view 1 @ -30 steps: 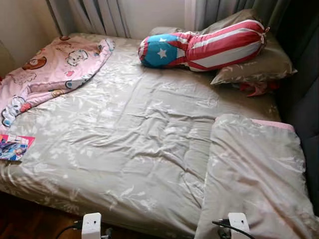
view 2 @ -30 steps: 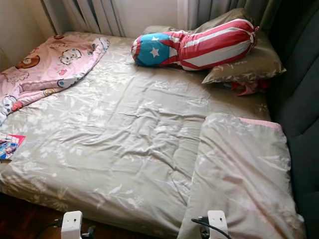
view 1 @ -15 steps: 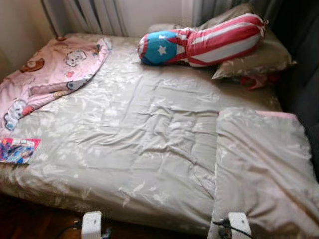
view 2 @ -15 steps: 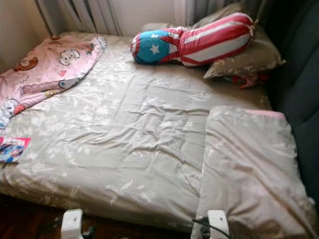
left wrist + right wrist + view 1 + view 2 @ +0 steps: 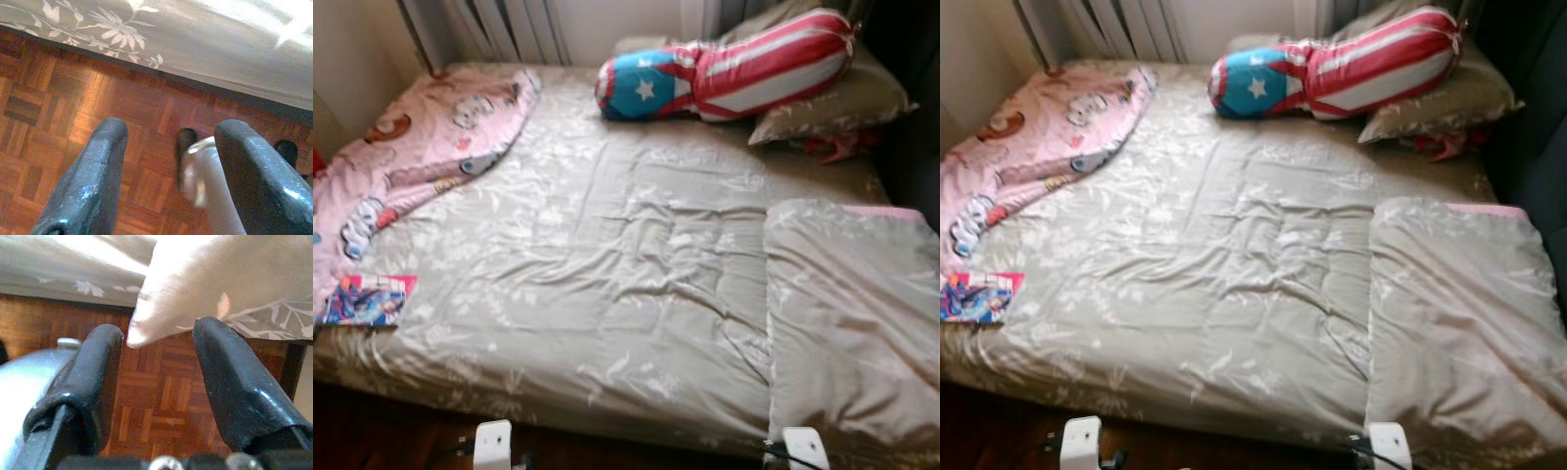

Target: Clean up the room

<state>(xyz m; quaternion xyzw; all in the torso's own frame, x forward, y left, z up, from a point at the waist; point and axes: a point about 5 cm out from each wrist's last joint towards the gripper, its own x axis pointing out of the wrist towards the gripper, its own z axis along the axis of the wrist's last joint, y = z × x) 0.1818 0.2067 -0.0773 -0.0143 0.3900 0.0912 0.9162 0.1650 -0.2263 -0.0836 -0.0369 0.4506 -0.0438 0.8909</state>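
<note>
A bed (image 5: 607, 294) with a wrinkled grey-beige floral sheet lies before me. A pink cartoon blanket (image 5: 421, 157) is crumpled over its far left corner. A colourful book (image 5: 367, 300) lies flat at the bed's left edge. A red, white and blue bolster (image 5: 724, 73) rests against a grey pillow (image 5: 842, 103) at the head. A second grey pillow with a pink edge (image 5: 852, 313) lies at the near right. My left gripper (image 5: 171, 147) hangs open over the parquet beside the bed's edge. My right gripper (image 5: 156, 347) is open just below that pillow's overhanging corner (image 5: 195, 279), holding nothing.
Curtains (image 5: 509, 24) hang along the far side of the bed. A dark upholstered panel (image 5: 1538, 117) runs along the right side. A red cloth (image 5: 837, 147) pokes out under the far pillow. Parquet floor (image 5: 73, 98) lies in front of the bed.
The whole picture has slid to the right, so the camera has turned left. More of the pink blanket and the book is in view. Nothing on the bed has moved.
</note>
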